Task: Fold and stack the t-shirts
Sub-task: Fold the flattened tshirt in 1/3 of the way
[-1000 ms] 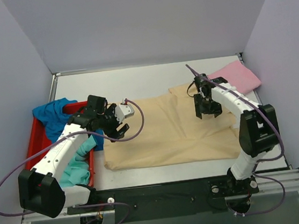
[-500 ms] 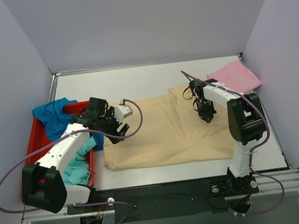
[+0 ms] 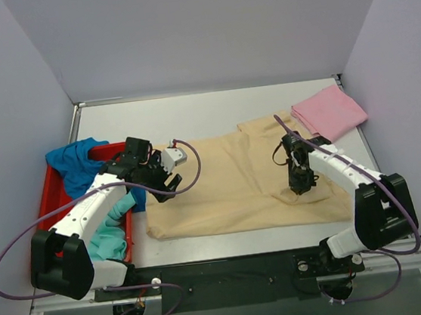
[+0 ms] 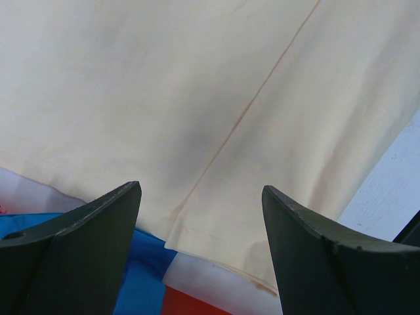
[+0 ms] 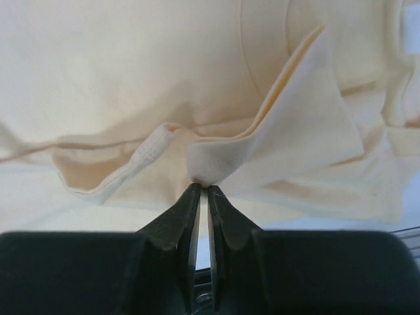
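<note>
The white table [image 3: 190, 114] carries the pale beige t-shirt [image 3: 229, 186], spread mostly flat across its middle with the hem toward the left and the near edge running roughly parallel to the arm bases. At the table's left side sits the red tray [image 3: 46, 200], just beside the beige hem. The bright blue t-shirt [image 3: 74, 159] lies crumpled over the tray's far end and spills past its rim, while the light teal t-shirt [image 3: 107, 241] is bunched in the near end. The pink t-shirt [image 3: 328, 111], folded into a flat rectangle, rests at the far right corner, close to the beige shirt but apart from it. The left gripper [image 3: 167, 187] hovers over the beige shirt's left hem with its fingers [image 4: 98, 223] spread wide and nothing between them – its wrist camera shows the hem, a seam and a strip of blue cloth below. The right gripper [image 3: 299, 187] is down on the shirt's right part, its fingers [image 5: 190, 210] pressed together on a small raised fold of beige fabric – a sleeve edge puckers up beside the pinch.
</note>
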Available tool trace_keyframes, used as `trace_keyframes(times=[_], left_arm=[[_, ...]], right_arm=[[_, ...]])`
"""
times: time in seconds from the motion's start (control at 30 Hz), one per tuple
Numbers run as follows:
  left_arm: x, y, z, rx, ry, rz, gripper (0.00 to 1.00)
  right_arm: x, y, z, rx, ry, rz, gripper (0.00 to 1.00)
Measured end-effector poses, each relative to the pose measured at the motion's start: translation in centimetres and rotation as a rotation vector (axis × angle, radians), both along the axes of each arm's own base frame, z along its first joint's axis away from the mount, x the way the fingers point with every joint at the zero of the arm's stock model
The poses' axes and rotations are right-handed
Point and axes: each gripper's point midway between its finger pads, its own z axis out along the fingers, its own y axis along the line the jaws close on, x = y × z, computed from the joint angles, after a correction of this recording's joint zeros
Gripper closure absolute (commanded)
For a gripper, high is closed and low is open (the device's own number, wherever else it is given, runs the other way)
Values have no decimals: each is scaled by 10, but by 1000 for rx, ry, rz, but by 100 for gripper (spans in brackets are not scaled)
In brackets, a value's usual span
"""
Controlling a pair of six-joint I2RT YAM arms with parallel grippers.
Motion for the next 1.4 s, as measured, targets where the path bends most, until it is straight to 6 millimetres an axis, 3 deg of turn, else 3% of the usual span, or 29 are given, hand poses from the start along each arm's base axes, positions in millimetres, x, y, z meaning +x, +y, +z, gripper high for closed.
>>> trace_keyframes(times=[0.2, 0.3, 0.4, 0.5, 0.67, 0.73, 0.83, 0.93, 1.03, 1.3, 1.4], left_arm=[[0, 0, 0, 0, -1, -1, 15], [0, 0, 0, -1, -1, -1, 15], [0, 0, 0, -1, -1, -1, 15], [0, -1, 0, -2, 0, -2, 15], [0, -1, 0, -3, 0, -3, 15], [0, -1, 0, -3, 0, -3, 15], [0, -1, 0, -3, 0, -3, 15], [0, -1, 0, -3, 0, -3, 15], [0, -1, 0, -3, 0, -3, 15], [0, -1, 0, -3, 0, -3, 15], [0, -1, 0, -3, 0, -3, 15]], right_arm=[[-53, 12, -20, 122, 77, -90, 79], [-83, 20, -28, 168, 150, -116, 77], [-93, 28, -22, 201, 168, -115, 68], [-78, 30, 2, 211, 90, -110, 61], [2, 30, 77, 172, -193, -75, 57], [32, 32, 89, 142, -234, -69, 58], [51, 33, 65, 100, -182, -84, 57], [46, 32, 28, 66, -84, -108, 54], [35, 27, 7, 46, -26, -133, 54], [27, 19, -12, 39, -5, -173, 56], [24, 16, -20, 40, 7, -189, 67]])
